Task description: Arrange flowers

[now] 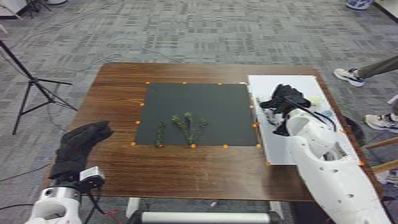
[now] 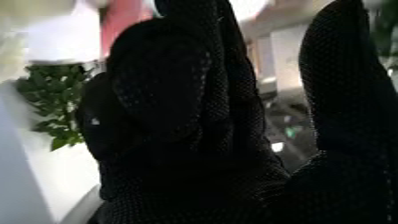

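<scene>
Left hand (image 1: 84,142), nearest: over the table's left side, fingers loosely straight and together, nothing seen in it. Brown table (image 1: 178,175) runs beneath and off to its right. Green sprigs (image 1: 188,131), thin and leafy, lie to the right of that hand, between the two hands, spread a bit apart along the near part of the dark mat (image 1: 200,97). Orange dots (image 1: 194,146) along the mat's edges. Right hand (image 1: 284,97) is farther out, past the sprigs and to their right, above the white board (image 1: 275,157). Wrist view: some of its fingers are curled in, thumb set wide of them; can't tell if anything is touching the palm side. Green leaves (image 2: 55,100) sit near the fingers, on the side away from the thumb. Beyond both hands, gray carpet (image 1: 187,30); black tripod (image 1: 34,80) stands on it, out past the left hand.
</scene>
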{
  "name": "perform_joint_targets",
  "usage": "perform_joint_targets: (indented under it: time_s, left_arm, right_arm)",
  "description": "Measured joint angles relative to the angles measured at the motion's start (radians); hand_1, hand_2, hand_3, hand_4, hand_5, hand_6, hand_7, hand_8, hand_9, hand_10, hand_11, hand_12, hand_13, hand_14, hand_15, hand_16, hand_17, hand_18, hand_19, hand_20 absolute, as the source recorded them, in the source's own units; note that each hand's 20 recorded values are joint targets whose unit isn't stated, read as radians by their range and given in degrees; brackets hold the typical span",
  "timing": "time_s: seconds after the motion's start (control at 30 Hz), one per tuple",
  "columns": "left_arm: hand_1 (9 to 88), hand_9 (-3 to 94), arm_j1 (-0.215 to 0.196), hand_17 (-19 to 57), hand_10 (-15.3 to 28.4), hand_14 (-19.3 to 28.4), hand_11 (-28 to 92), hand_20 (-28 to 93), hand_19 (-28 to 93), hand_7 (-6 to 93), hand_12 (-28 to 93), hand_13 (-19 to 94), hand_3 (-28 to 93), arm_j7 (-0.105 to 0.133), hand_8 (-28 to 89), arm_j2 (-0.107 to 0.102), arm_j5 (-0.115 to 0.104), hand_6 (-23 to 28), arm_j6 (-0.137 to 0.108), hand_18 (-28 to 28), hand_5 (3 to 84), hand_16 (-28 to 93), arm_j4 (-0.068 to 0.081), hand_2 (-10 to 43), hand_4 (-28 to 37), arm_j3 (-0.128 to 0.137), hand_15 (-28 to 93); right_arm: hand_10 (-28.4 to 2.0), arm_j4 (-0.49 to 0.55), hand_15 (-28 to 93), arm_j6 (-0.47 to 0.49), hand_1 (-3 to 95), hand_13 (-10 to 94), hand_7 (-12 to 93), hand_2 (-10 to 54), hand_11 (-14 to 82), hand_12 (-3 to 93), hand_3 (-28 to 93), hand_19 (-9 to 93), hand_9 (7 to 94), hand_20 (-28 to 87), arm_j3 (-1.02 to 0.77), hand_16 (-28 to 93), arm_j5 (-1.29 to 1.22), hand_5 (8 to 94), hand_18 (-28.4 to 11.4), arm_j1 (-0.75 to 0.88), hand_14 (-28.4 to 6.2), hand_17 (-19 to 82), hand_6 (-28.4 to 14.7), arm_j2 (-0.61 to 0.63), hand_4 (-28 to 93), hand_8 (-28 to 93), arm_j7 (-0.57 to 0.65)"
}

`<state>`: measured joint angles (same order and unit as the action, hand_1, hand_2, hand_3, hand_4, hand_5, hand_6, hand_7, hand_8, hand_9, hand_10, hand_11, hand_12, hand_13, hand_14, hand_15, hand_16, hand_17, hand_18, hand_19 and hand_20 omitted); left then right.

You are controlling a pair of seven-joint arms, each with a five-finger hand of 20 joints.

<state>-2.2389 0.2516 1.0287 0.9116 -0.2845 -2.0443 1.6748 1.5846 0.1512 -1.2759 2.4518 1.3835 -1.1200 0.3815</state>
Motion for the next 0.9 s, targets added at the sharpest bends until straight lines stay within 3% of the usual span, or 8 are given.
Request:
perform_joint_targets:
  time_s: [0.17, 0.47, 0.7, 0.9]
  left_arm:
    - [33.7, 56.0, 0.002, 11.1, 13.8, 17.3, 23, 23, 12, 19.9, 14, 46, 71, 0.000, -7, 0.000, 0.000, 2.8, 0.001, 11.2, 57.3, -1, 0.000, 0.0, -11.7, -0.006, 26]
    - [33.7, 56.0, -0.001, 11.1, 13.7, 17.3, 23, 23, 12, 19.9, 14, 46, 71, 0.002, -7, 0.004, 0.000, 2.9, 0.006, 11.2, 57.2, -1, 0.000, 0.0, -11.6, -0.006, 26]
    - [33.8, 56.0, -0.002, 11.1, 13.7, 17.4, 23, 23, 12, 19.9, 14, 46, 71, 0.001, -7, 0.009, 0.000, 2.7, 0.007, 11.2, 57.0, -1, -0.001, 0.0, -11.7, -0.003, 26]
    - [33.9, 56.0, -0.003, 11.1, 13.7, 17.3, 23, 23, 12, 20.0, 14, 46, 71, -0.001, -7, 0.011, 0.000, 2.6, 0.007, 11.2, 56.9, -1, -0.001, -0.1, -11.6, -0.003, 26]
  right_arm:
    - [-12.3, -0.055, 51, 0.040, 38.1, 94, 19, -9.5, 23.2, 21.5, 59, 93, 89.3, 46, 0.033, 30, 0.025, 75.0, -13.4, -0.057, -2.0, 63, -4.3, -0.007, -18, -6, 0.000]
    - [-12.7, -0.053, 51, 0.062, 38.1, 94, 20, -9.5, 23.3, 21.8, 60, 93, 88.6, 45, 0.045, 29, 0.038, 73.9, -12.3, -0.086, -1.5, 64, -4.9, -0.004, -18, -5, 0.001]
    - [-14.1, -0.037, 49, 0.091, 37.2, 94, 20, -9.5, 21.5, 21.5, 59, 93, 82.2, 44, 0.062, 31, 0.071, 63.4, -11.9, -0.069, -1.7, 64, -6.3, 0.003, -19, -4, 0.000]
    - [-14.2, -0.017, 49, 0.140, 44.8, 94, 22, -9.5, 20.1, 20.7, 61, 93, 79.6, 43, 0.059, 31, 0.080, 60.5, -10.9, -0.050, -1.2, 64, -5.4, 0.000, -19, -4, 0.003]
